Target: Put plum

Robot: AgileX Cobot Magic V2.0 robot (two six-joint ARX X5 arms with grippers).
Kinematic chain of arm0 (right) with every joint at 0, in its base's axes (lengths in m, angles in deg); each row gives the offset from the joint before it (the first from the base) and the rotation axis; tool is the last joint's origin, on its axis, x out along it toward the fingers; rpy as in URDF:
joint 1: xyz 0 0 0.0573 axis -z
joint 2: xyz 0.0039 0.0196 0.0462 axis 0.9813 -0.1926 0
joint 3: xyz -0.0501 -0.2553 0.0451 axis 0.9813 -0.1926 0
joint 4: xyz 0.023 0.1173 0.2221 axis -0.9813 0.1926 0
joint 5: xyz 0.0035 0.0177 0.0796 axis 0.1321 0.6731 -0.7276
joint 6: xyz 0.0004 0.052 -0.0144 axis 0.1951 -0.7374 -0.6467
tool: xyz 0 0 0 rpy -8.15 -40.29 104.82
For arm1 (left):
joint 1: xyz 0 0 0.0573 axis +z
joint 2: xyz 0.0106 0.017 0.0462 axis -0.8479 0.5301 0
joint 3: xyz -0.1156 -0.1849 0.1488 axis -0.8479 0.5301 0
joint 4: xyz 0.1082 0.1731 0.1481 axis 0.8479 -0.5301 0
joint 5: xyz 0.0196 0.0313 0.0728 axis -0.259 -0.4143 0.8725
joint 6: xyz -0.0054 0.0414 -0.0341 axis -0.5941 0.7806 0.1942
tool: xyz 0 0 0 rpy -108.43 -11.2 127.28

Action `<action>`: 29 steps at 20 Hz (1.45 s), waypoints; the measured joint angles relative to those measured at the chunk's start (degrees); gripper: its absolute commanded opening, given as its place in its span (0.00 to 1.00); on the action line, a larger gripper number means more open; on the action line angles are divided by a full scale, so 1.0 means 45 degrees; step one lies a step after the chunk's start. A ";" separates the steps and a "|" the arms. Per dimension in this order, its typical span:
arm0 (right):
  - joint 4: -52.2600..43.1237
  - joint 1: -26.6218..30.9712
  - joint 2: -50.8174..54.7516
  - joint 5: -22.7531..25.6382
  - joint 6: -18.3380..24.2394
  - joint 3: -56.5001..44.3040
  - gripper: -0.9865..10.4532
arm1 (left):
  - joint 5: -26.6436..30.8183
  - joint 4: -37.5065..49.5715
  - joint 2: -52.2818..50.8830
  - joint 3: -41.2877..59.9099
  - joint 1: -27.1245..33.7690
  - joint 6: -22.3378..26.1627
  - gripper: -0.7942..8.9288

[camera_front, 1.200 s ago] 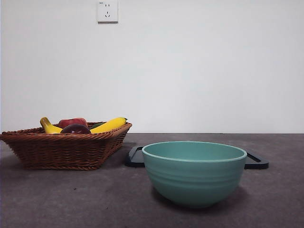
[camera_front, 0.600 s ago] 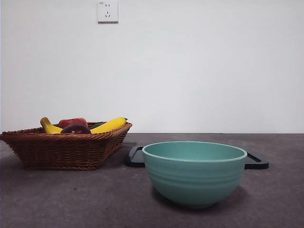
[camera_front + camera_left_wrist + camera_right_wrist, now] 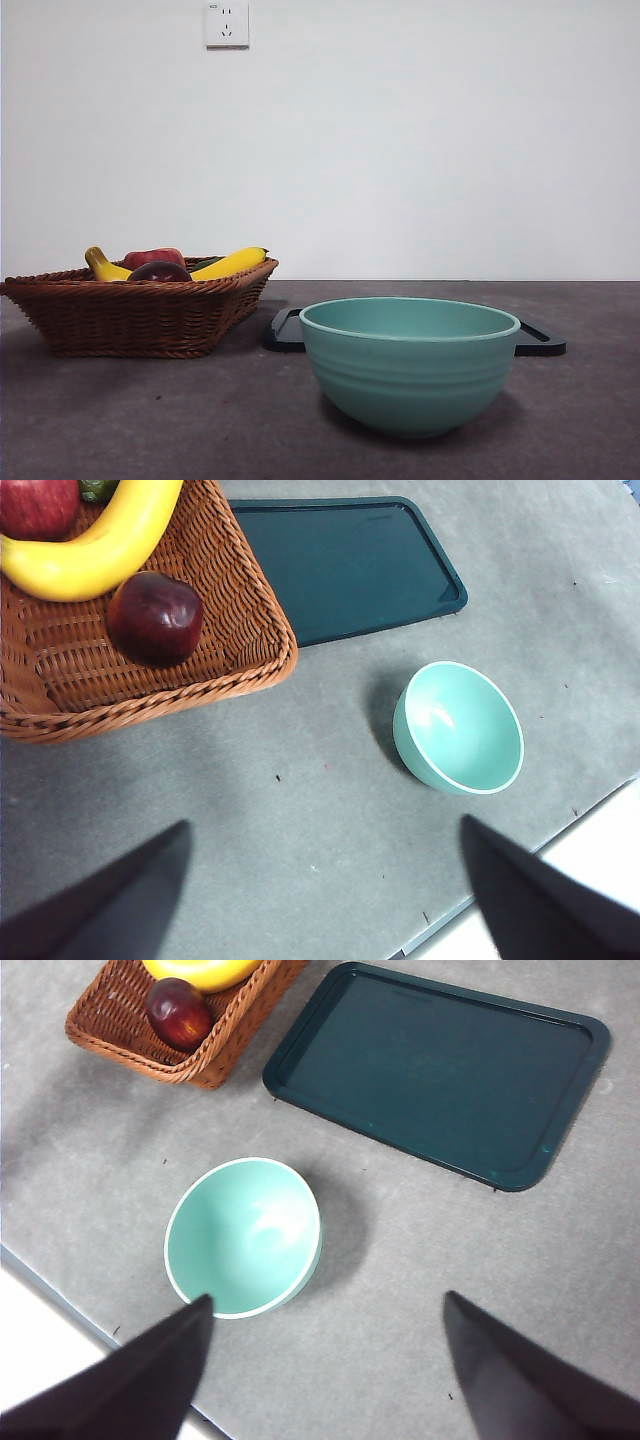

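Woven wicker basket (image 3: 240, 640), rough. Glossy smooth plum (image 3: 155, 617); glazed-looking teal bowl (image 3: 410, 365). Matt speckled grey table (image 3: 300, 820); smooth dark tray (image 3: 440, 1070).

Dark maroon plum (image 3: 155, 617), seemingly basket-nested

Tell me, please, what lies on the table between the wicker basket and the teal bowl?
Nothing: in the left wrist view only bare grey table separates the basket from the bowl. The dark tray lies off to the side.

The basket (image 3: 140, 305) rim hides most of the plum (image 3: 158, 271) — the tray (image 3: 285, 330) sits perhaps half-hidden behind the bowl (image 3: 410, 365).
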 measured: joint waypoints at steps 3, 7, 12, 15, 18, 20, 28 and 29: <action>0.0000 0.0000 0.0000 -0.0005 -0.0005 0.0000 0.43 | 0.0000 -0.0005 0.0000 0.0000 0.0000 -0.0117 0.57; 0.0000 0.0000 0.0000 -0.0005 0.0000 0.0000 0.43 | 0.0005 0.0049 0.0000 0.0000 0.0000 -0.0219 0.57; 0.0000 0.0000 0.0000 0.0000 0.0000 0.0000 0.43 | 0.0049 0.1209 0.0491 -0.0141 -0.0223 -0.0753 0.56; -0.0005 0.0000 0.0000 -0.0005 0.0000 0.0000 0.43 | 0.0879 0.1559 0.1583 -0.0777 -0.0685 -0.0967 0.56; 0.0000 0.0000 0.0000 -0.0005 0.0000 0.0000 0.43 | 0.2210 0.1617 0.3036 -0.1865 -0.1350 -0.1054 0.56; 0.0000 0.0000 0.0000 -0.0005 0.0000 0.0000 0.43 | 0.3026 0.1647 0.4206 -0.2652 -0.1826 -0.1059 0.56; 0.0000 0.0000 0.0000 -0.0005 0.0000 0.0000 0.43 | 0.5396 0.2317 0.8864 -0.4328 -0.3245 -0.1054 0.56; 0.0000 0.0000 0.0000 -0.0005 0.0000 0.0000 0.43 | 0.5518 0.2463 0.9277 -0.4328 -0.3303 -0.1054 0.56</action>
